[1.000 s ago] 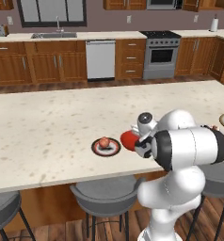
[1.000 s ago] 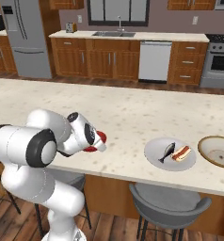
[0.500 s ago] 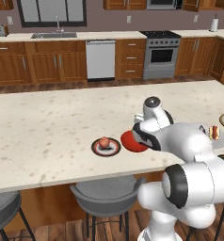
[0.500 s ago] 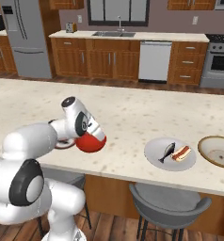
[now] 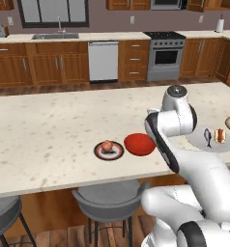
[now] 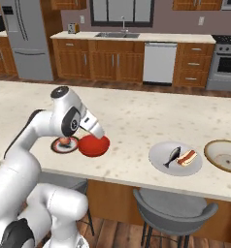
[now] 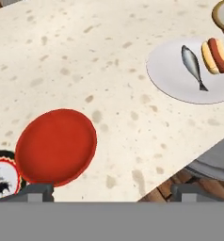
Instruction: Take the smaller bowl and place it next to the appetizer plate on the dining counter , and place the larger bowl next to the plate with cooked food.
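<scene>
- Since a second ago the red smaller bowl (image 5: 139, 144) has left the gripper (image 7: 111, 190) and now rests on the dining counter (image 5: 49, 130); the arm has lifted off it.
- Arm pose: it rises from the base, bends over the counter's near edge, and the hand sits above and just behind the bowl, looking down at it.
- Gripper: its jaws stand wide apart with nothing between them; the two dark tips straddle bare counter beyond the bowl's edge.
- Counts: two bowls, two plates.
- Smaller bowl sits upright, mouth up, just beside the appetizer plate (image 5: 108, 150), nearly touching it; being round, it has no long axis.
- Plate with cooked food (image 6: 175, 157) lies well apart to the right, carrying one fish and one sausage in a bun.
- Larger bowl (image 6: 224, 155) stands just beyond that plate, upright.
</scene>
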You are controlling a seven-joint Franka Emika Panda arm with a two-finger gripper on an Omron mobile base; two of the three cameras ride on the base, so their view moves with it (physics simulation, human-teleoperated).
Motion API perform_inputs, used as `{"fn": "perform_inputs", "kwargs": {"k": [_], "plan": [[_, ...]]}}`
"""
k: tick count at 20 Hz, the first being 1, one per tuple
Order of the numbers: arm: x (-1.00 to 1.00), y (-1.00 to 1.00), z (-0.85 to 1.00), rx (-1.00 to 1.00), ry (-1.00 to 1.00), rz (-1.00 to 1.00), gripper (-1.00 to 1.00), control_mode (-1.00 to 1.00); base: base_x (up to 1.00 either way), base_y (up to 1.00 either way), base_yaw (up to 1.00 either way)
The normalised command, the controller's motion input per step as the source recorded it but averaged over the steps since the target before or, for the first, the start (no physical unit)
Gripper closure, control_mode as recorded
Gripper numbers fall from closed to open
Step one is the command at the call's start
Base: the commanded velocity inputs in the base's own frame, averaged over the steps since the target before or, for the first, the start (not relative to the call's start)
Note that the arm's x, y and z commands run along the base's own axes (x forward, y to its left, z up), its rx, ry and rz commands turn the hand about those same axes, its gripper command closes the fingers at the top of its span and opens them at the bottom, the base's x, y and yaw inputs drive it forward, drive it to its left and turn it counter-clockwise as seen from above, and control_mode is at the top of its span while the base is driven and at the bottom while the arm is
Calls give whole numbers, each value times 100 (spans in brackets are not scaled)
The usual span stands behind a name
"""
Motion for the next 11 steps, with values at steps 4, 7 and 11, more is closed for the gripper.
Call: {"fn": "perform_inputs", "kwargs": {"k": [4,7,11], "plan": [[-93,0,62,0,-10,8,-100,-100,0,0,0],[-68,0,66,0,-11,6,-100,-100,0,0,0],[-38,2,71,0,-8,3,-100,-100,0,0,0]]}}
